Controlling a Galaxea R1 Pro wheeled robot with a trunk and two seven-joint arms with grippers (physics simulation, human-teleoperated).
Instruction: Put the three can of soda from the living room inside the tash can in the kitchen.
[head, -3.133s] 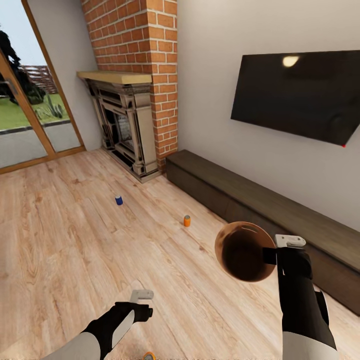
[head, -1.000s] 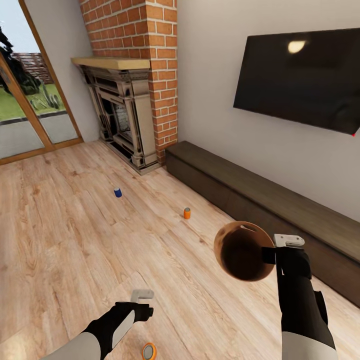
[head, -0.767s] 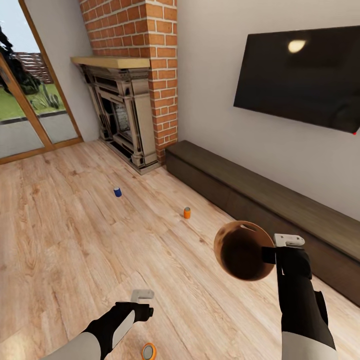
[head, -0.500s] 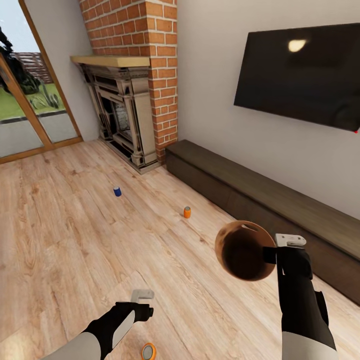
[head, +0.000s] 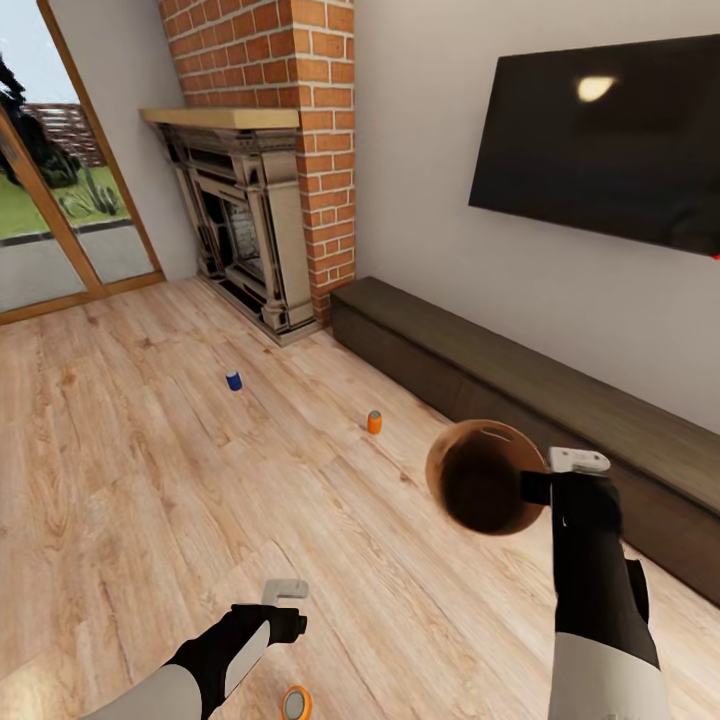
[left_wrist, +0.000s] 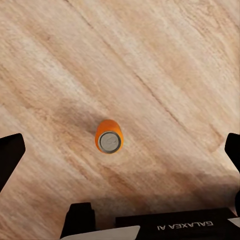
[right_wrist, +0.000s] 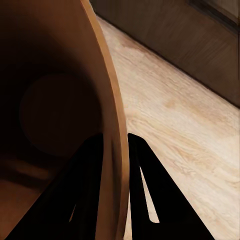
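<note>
Right gripper (right_wrist: 116, 150) fingers pinched the trash can (head: 480, 478) rim wall, bin tipped sideways above the floor. Left gripper (left_wrist: 120, 150) spread wide, empty, over the upright orange soda can (left_wrist: 108, 136). Light, rigid, likely slick: grip mid-body. Other orange can (head: 374, 422) and blue can (head: 233, 380) stood near the fireplace (head: 245, 240).

Cans (head: 374, 422) on floor (head: 130, 480) before bench (head: 560, 420); fireplace (head: 245, 240) leftward, perhaps touching.
</note>
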